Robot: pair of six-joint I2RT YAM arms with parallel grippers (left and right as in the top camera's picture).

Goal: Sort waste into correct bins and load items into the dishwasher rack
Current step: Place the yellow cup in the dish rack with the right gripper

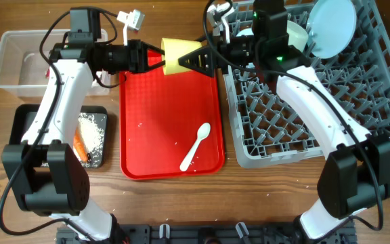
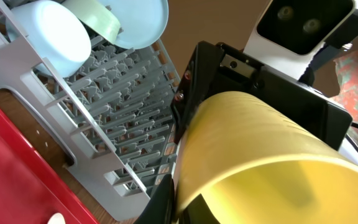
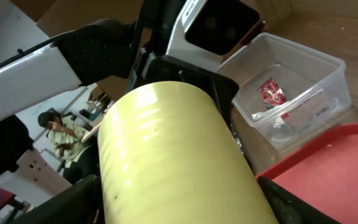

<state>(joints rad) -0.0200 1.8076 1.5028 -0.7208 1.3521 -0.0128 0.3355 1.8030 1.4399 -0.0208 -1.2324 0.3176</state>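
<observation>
Fingers of the right gripper (image 1: 191,58) are closing around the yellow cup (image 1: 179,50) above the red tray (image 1: 171,129). Left gripper (image 1: 161,58) fingers seemingly grip its other end.

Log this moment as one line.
yellow cup: above red tray | left pincer: shut on yellow cup | right pincer: straddling it, grip unclear | spoon: on red tray | rack: plate, bowls in

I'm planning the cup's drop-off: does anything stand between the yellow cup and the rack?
Nothing visible does. The yellow cup, held by left pincer with right pincer closing around it, hangs beside the rim of the rack; open pegs lie just beyond.
</observation>
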